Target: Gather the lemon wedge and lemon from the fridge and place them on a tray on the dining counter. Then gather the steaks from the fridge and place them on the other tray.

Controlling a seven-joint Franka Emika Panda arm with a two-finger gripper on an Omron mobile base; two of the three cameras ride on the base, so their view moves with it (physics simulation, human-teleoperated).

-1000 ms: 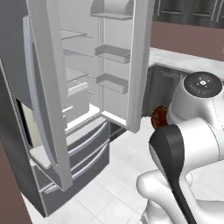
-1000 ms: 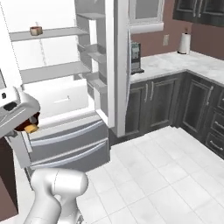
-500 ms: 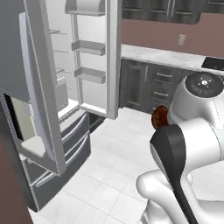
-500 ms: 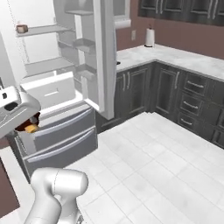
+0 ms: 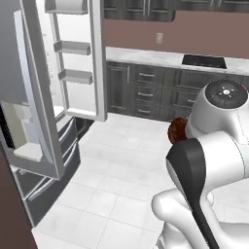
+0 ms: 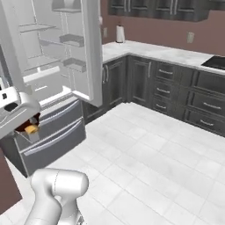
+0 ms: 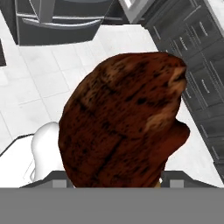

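Pincer [image 7: 114,181] is clamped wide on a steak [image 7: 120,120], probably carried high so it clears the fridge [image 5: 46,112] doors.

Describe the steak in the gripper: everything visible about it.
The steak is a thick, rounded slab, dark reddish-brown with black char flecks and a paler tan patch near one edge. In the hand view it stands up from between the jaws, whose tips it hides, and it hangs above white floor tiles. In the left base view it shows as a small brown lump beside the arm's white wrist. The gripper is closed on it; nothing else touches it.
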